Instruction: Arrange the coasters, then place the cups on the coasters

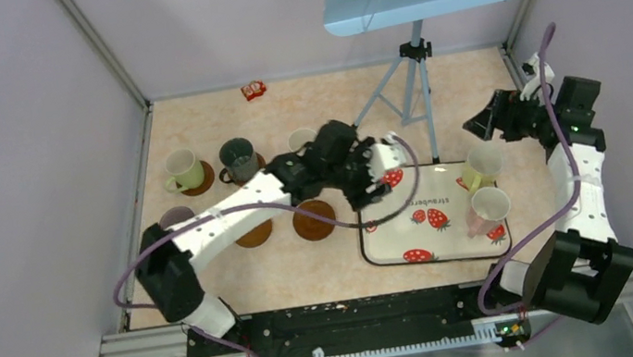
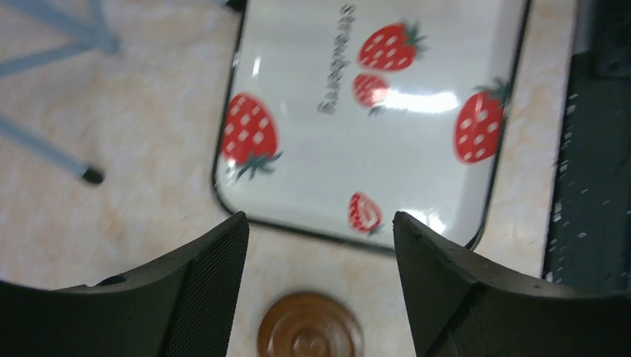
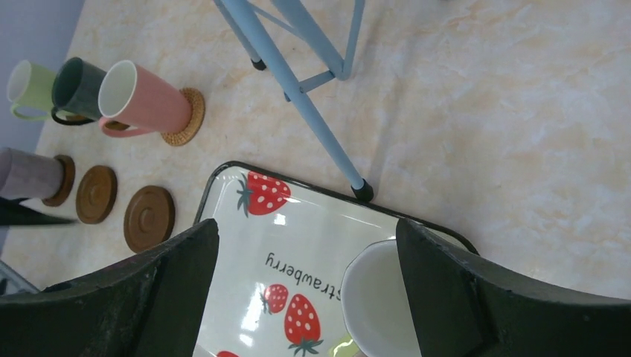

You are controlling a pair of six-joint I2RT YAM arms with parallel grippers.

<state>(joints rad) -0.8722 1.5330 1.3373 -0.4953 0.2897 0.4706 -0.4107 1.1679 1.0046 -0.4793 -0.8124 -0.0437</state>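
Ceramic, probably: the yellow-green cup (image 1: 482, 162) on the strawberry tray (image 1: 452, 236) looks hard, slippery and fragile; its rim wall suits a pinch. Left gripper (image 2: 320, 218) and right gripper (image 3: 306, 224) both stand apart, empty.

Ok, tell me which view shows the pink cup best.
Right wrist: the pink cup shows whole, on a coaster. Top external catches only its rim behind the left arm; left wrist misses it.

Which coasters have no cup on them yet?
The two bare coasters nearest the strawberry tray; the other four each carry a cup.
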